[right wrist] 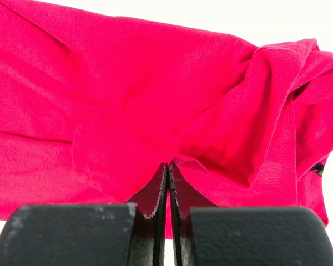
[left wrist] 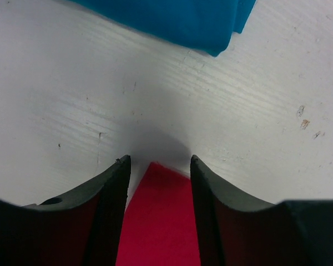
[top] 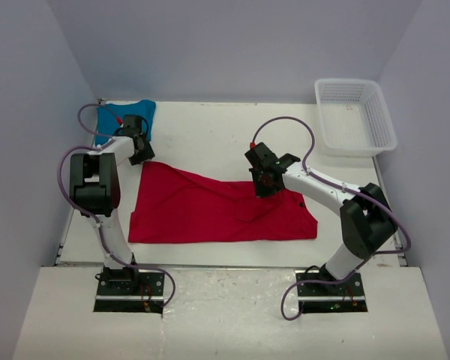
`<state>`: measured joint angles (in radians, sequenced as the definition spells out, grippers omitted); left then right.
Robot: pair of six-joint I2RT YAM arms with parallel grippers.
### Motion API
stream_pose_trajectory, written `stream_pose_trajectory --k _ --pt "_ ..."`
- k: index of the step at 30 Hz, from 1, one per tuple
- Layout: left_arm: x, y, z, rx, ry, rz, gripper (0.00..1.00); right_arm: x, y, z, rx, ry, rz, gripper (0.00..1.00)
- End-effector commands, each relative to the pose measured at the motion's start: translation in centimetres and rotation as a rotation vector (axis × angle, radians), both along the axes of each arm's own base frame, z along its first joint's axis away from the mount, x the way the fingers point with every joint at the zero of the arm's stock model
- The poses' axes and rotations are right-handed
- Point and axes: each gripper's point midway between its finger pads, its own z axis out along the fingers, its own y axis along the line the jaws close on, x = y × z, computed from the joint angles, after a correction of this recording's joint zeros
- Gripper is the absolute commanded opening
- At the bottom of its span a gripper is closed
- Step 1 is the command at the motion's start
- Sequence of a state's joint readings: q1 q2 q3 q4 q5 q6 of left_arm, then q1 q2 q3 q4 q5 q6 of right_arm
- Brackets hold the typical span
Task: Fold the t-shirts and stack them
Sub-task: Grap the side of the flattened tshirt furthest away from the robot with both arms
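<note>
While right jaws pinch red t-shirt, left gape.

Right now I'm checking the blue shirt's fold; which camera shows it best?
The top view: the blue shirt shows almost whole, far left. The left wrist view catches only one corner; the right wrist view, none.

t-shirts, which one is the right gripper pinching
The red t-shirt, spread in the middle; the right gripper is shut on the cloth in from its far edge. The teal-blue t-shirt lies apart in the far left corner.
</note>
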<state>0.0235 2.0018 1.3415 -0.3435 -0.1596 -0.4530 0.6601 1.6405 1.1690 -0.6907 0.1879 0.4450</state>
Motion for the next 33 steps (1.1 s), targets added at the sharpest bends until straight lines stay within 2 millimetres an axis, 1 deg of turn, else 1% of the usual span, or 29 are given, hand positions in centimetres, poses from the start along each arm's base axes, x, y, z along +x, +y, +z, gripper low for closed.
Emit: stream_pose_trajectory --k 1,4,5,6,10,16,19,20,22,23,24,25,27,28,30,32,33 --pt "-2.3 -0.1 -0.6 -0.010 0.053 0.008 0.49 0.5 0.5 1.0 0.031 -0.033 0.011 0.00" --pt "-2.7 -0.5 -0.4 -0.025 0.045 -0.003 0.48 0.4 0.7 0.7 0.037 -0.027 0.015 0.00" --pt "-2.6 -0.5 0.3 -0.024 0.027 -0.004 0.48 0.4 0.6 0.6 0.035 -0.025 0.015 0.00" --pt "-2.9 -0.5 0.3 -0.021 0.027 -0.006 0.48 0.3 0.7 0.6 0.035 -0.024 0.016 0.00" --pt "-2.6 -0.7 1.5 -0.025 -0.002 -0.011 0.48 0.2 0.6 0.7 0.039 -0.027 0.016 0.00" --pt "-2.5 -1.3 0.5 -0.036 0.021 -0.028 0.47 0.2 0.5 1.3 0.043 -0.036 0.015 0.00" --pt "-2.3 -1.3 -0.2 -0.036 0.032 -0.026 0.42 0.1 0.5 1.1 0.043 -0.033 0.014 0.00" --pt "-2.1 -1.3 -0.3 -0.036 0.031 -0.026 0.38 0.1 0.5 1.1 0.042 -0.034 0.013 0.00" --pt "-1.9 -1.1 -0.4 -0.028 0.032 -0.023 0.32 0.1 0.3 0.9 0.038 -0.031 0.010 0.00" --pt "-1.8 -1.0 -0.4 -0.020 0.029 -0.020 0.26 0.1 0.4 0.9 0.038 -0.031 0.011 0.00" --pt "-1.7 -0.9 -0.4 -0.017 0.028 -0.018 0.22 0.1 0.4 0.8 0.038 -0.029 0.010 0.00" --pt "-1.6 -0.8 -0.3 -0.013 0.025 -0.016 0.12 0.1 0.4 0.7 0.037 -0.027 0.008 0.00" --pt "-1.4 -0.8 -0.3 -0.013 0.020 -0.016 0.02 0.2 0.5 0.6 0.039 -0.029 0.005 0.00" --pt "-1.3 -0.9 -0.2 -0.015 0.018 -0.015 0.00 0.2 0.5 0.6 0.038 -0.028 0.005 0.00" --pt "-1.3 -0.9 -0.1 -0.017 0.013 -0.015 0.00 0.4 0.5 0.4 0.027 -0.027 0.003 0.00" --pt "-1.3 -2.0 0.4 -0.010 0.000 -0.038 0.00 1.1 0.2 0.8 0.008 -0.048 -0.015 0.00" --pt "-1.2 -2.0 0.8 -0.007 -0.011 -0.038 0.00 1.2 0.3 1.0 0.008 -0.048 -0.015 0.00"
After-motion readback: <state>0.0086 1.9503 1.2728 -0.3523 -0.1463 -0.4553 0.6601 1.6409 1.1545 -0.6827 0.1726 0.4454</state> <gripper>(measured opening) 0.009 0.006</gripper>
